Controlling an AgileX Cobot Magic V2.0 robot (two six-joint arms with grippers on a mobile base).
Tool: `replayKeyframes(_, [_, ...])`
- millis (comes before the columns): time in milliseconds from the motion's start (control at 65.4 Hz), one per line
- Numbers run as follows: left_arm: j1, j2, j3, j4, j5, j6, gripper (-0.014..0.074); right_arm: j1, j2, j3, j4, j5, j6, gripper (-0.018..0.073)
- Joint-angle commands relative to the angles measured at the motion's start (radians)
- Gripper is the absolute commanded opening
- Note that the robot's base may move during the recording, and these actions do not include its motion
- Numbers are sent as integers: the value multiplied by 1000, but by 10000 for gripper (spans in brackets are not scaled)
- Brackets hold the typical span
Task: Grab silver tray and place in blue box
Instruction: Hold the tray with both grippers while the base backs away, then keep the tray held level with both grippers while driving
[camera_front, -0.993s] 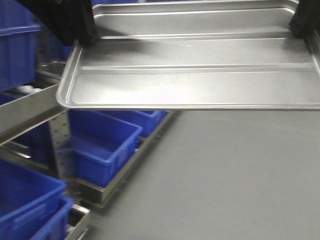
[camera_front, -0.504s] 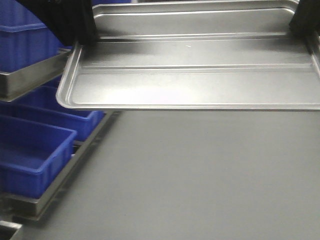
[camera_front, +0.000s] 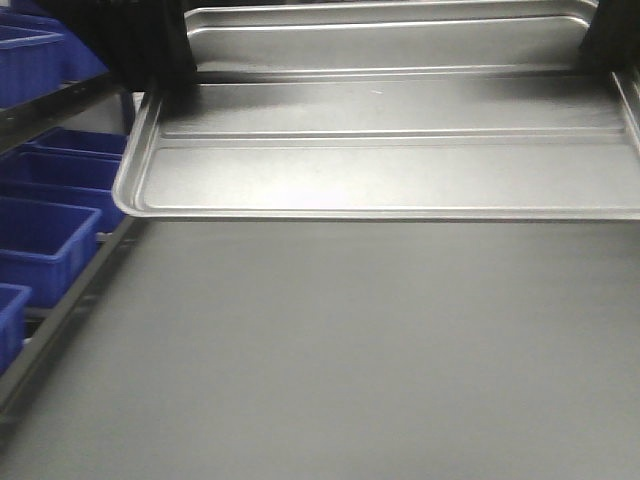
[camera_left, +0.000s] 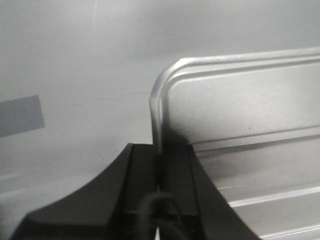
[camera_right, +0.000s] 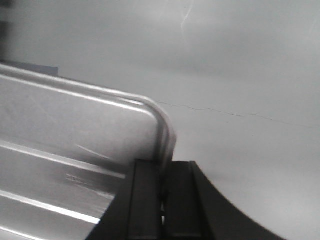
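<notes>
While both arms carry it, the silver tray (camera_front: 380, 150) hangs level in the air across the top of the front-facing view, its open side up and its two long ridges running from side to side. Its near rim and rounded left corner catch the light.

The left end effector (camera_left: 160, 154) is pressed together on the rim of the tray's left short edge, just beside a rounded corner; in the left wrist view the thin metal edge runs straight down between the two black fingers (camera_left: 142, 170). The right end effector (camera_right: 165, 170) pinches the opposite short edge in the same way, close to its own rounded corner, with the rim caught between the dark pads. In the front-facing view both appear only as black shapes at the tray's upper corners.

Under the tray lies a plain grey floor (camera_front: 380, 350), which the tray does not touch. A thin crack shows in the floor in both wrist views.

At the left edge of the front-facing view several blue boxes (camera_front: 45, 240) sit in a metal rack (camera_front: 70, 300), lower than the tray and off to its side. The tray is in none of them.
</notes>
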Motion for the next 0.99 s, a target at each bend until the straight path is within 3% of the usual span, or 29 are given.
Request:
replayKeyframes(0, [-7,-37,-21,47,18,25,-105,-3,-32,-39,-65,-28,-21,60])
replayKeyframes(978, [-7,-37,-21,47,18,25,-105,-3,-32,-39,-65,-28,-21,60])
